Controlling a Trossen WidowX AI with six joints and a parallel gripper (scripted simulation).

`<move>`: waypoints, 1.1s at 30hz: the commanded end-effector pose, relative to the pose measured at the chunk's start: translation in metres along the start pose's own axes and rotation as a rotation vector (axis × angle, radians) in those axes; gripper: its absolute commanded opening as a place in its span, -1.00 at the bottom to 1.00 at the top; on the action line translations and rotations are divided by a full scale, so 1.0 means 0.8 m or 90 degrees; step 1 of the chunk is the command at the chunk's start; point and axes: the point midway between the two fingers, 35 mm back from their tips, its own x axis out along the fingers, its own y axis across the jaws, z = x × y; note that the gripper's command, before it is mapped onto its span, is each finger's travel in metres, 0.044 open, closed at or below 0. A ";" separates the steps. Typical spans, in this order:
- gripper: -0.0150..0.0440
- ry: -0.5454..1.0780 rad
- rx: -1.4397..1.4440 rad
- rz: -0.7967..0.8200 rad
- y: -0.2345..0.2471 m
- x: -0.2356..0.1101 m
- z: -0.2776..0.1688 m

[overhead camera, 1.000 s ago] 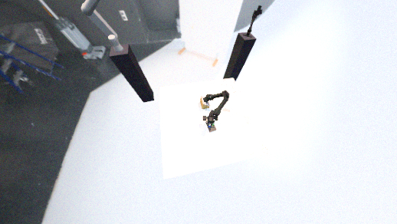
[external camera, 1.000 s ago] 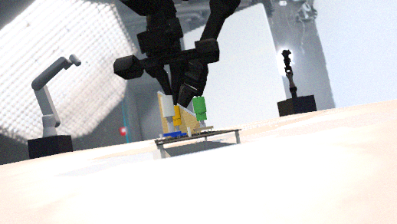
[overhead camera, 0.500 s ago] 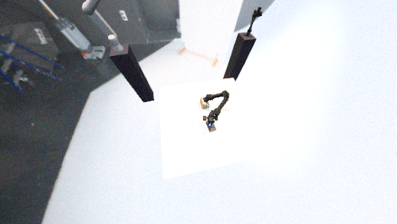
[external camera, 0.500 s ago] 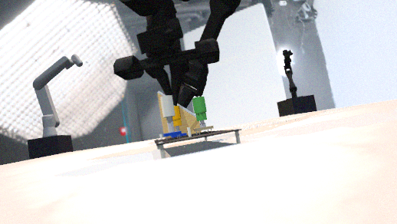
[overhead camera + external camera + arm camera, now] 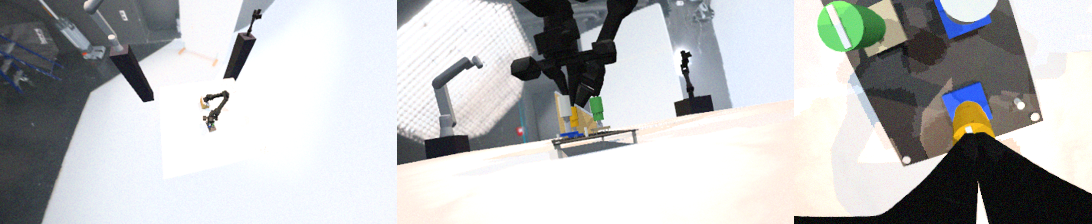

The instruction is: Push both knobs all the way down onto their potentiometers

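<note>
The dark circuit board [image 5: 914,90] [image 5: 611,133] [image 5: 211,126] stands on short legs on the white table. An orange knob [image 5: 970,119] [image 5: 574,116] sits on the shaft of a blue potentiometer [image 5: 968,98]. My gripper [image 5: 974,143] [image 5: 576,103] is shut, fingers together, with its tips resting on top of the orange knob. A white knob [image 5: 564,106] sits over another blue potentiometer [image 5: 948,19]. A green knob [image 5: 846,26] [image 5: 596,108] with a white stripe stands on a tan potentiometer [image 5: 891,24].
A tan wedge-shaped block [image 5: 585,120] [image 5: 203,102] stands behind the board. Two dark posts [image 5: 132,73] [image 5: 239,55] rise at the table's back edge. A grey arm [image 5: 444,100] stands on a black base at the far left.
</note>
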 end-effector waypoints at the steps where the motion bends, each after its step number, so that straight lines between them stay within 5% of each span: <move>1: -0.49 0.011 -0.014 -0.003 0.004 0.018 0.002; 33: -0.49 0.011 -0.014 -0.003 0.004 0.022 0.002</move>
